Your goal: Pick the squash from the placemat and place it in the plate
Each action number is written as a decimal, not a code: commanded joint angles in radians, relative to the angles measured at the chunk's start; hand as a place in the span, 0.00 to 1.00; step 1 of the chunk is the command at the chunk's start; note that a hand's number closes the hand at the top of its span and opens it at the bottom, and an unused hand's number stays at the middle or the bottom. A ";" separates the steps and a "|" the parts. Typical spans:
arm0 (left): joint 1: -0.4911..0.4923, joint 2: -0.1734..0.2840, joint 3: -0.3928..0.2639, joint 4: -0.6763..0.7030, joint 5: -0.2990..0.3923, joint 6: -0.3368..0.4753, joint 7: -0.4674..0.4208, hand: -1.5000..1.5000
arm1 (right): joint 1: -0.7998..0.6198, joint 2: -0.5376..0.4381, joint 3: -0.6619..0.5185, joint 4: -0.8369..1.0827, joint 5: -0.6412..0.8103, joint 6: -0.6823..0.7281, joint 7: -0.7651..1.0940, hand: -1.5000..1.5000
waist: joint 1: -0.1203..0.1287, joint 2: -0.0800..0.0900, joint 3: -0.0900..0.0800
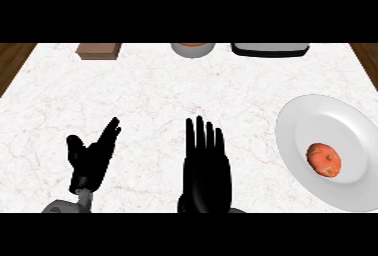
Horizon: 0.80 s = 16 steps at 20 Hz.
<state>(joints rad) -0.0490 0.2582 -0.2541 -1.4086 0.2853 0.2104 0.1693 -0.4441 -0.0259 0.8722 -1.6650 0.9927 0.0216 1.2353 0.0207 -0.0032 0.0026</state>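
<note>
On the white plate point(332, 125) at the counter's right side lies the orange squash point(325, 159), apart from both hands.

Resting in the plate's lower half, toward its inner well, the squash shows a mottled orange skin with a darker patch at its lower edge. To its left, past the plate's rim, the right hand point(204, 165) stands over the marble counter point(148, 90) with its fingers straight and slightly spread, holding nothing and touching neither plate nor squash. Farther left, the left hand point(92, 157) is likewise spread, fingers straight and angled up to the right, thumb apart, empty. Along the counter's far edge sit a brown block point(98, 50), a grey bowl point(193, 49) with something orange in it, and a dark tray-like item point(269, 49).
</note>
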 commanded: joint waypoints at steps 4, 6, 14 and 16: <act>0.041 -0.020 -0.015 0.000 -0.009 -0.006 -0.006 0.50 | -0.090 0.025 0.015 0.087 -0.055 -0.038 0.248 0.00 | 0.003 0.002 -0.004; 0.056 0.002 -0.008 -0.014 -0.004 -0.026 -0.003 0.50 | -0.087 0.025 0.028 0.136 -0.032 -0.038 0.252 0.00 | 0.007 0.001 -0.004; 0.006 -0.020 0.005 -0.005 0.001 -0.014 0.047 0.50 | -0.091 0.025 0.011 0.194 -0.021 -0.036 0.252 0.00 | -0.005 0.002 -0.003; 0.025 0.008 0.025 -0.002 0.006 -0.039 0.020 0.50 | -0.094 0.025 0.013 0.220 -0.050 -0.048 0.252 0.00 | 0.005 0.003 -0.004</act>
<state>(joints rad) -0.0271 0.2593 -0.2353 -1.4223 0.2794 0.1874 0.1656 -0.5087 -0.0241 0.8760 -1.4814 0.9661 -0.0128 1.2450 0.0212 -0.0042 0.0029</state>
